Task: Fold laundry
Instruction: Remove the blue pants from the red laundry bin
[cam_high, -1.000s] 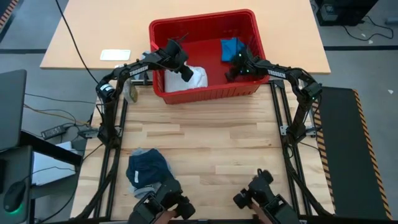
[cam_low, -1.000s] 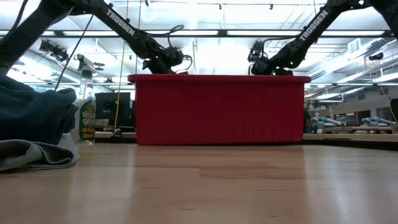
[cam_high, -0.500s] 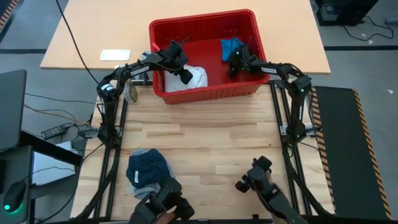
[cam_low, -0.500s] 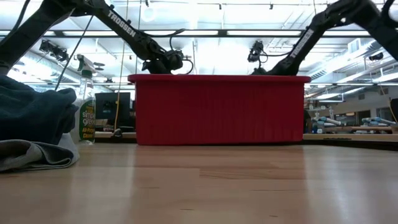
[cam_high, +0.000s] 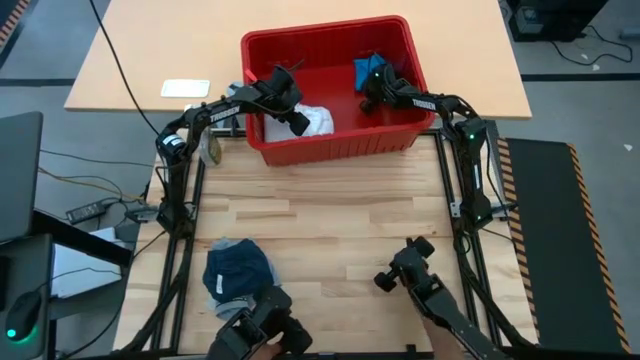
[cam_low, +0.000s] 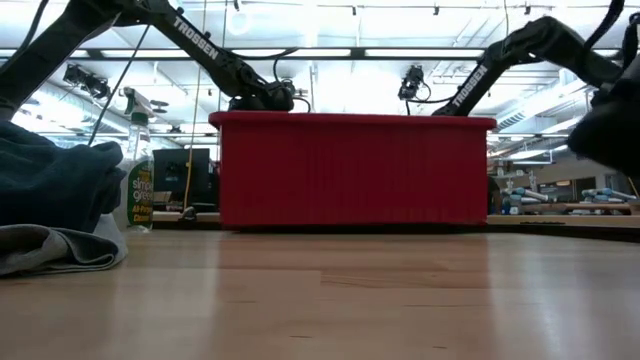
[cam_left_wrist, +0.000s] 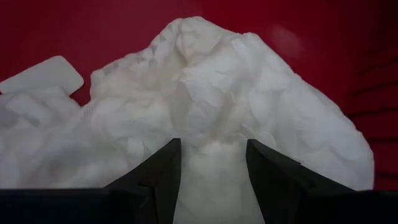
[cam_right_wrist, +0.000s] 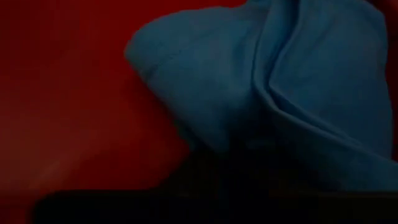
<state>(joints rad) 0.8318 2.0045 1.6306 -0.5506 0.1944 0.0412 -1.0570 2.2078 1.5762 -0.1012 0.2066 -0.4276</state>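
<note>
The red basket (cam_high: 320, 150) stands at the table's far middle. Inside it, on the left, lies the crumpled white cloth (cam_high: 318, 122), and my left gripper (cam_high: 298, 122) is part open at it. The bright blue garment (cam_high: 370, 68) lies bunched at the basket's far right, and my right gripper (cam_high: 372, 85) is down at it. The right wrist view shows blue folds (cam_right_wrist: 280, 81) and red basket above darkness. The navy garment (cam_high: 238, 265) lies heaped on the grey T-shirt (cam_high: 226, 296) at the near left. In the low view the basket wall (cam_low: 350, 170) hides both grippers. My left gripper has a raised bunch of the white cloth (cam_left_wrist: 211, 134) between its two fingers (cam_left_wrist: 163, 168). It comes slanting down from the basket's left side. The cloth fills the gap between the fingers. The rest of the cloth lies heaped on the basket floor.
A spray bottle (cam_low: 138, 170) stands left of the basket by the table's left edge. A white card (cam_high: 185, 88) lies on the tan table behind. Two dark devices (cam_high: 410, 272) (cam_high: 262, 328) stand at the near edge. The bare wood (cam_high: 340, 220) between basket and near edge is free.
My right gripper has gone toward the basket's far wall and down, rolling as it went, and now sits at the bright blue garment. The dark device at the near right has also shifted.
</note>
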